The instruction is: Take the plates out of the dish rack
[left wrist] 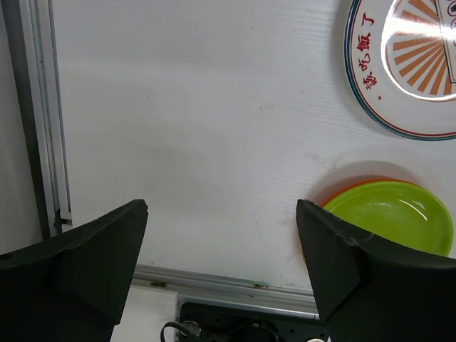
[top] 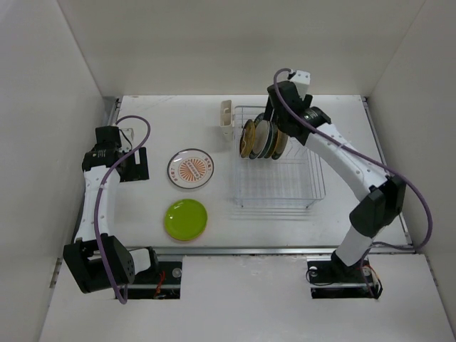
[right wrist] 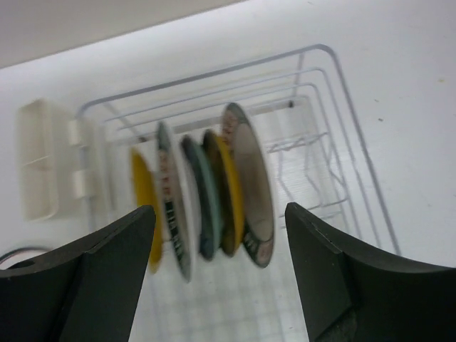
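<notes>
Table (top: 178,128): one, rectangular, matt white top, with faint grey scuffs and a few small dark specks where seen close up. Left-edge rail (left wrist: 43,107): one, grey metal channel, running along the table's left side, just beside the left wall (top: 43,142). Near-edge rail (top: 285,249): one, the same grey metal, along the table's front edge. Walls: the left wall, a back wall (top: 242,43) and a right wall (top: 420,107), all plain white upright panels enclosing the table on three sides. Front panel (top: 242,299): one, white, flat, lying just before the near-edge rail, with a dark rectangular left cut-out (top: 172,271) and right cut-out (top: 313,265) at its far edge.
</notes>
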You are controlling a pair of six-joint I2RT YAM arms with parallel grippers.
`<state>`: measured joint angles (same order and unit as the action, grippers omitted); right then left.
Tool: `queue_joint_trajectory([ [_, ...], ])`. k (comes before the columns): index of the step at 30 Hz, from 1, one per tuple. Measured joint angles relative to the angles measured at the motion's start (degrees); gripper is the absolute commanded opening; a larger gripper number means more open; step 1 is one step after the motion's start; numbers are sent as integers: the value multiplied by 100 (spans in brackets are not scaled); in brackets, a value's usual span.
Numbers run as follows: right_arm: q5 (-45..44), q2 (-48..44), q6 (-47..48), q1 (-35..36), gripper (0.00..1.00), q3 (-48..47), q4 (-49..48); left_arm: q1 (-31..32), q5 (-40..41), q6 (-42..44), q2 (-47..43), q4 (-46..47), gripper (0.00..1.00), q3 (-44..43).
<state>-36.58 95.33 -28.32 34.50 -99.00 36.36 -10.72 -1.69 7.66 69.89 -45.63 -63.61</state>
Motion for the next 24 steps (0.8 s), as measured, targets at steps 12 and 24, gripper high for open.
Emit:
queue_joint_trajectory([
  [12, -525, 1128, -413, -525, 38, 256, 433, 0, 0, 90, 31, 0, 84, 0],
  [24, -1019, 1172, -321, -452, 0, 341, 610, 0, -2, 151, 48, 2, 84, 28],
])
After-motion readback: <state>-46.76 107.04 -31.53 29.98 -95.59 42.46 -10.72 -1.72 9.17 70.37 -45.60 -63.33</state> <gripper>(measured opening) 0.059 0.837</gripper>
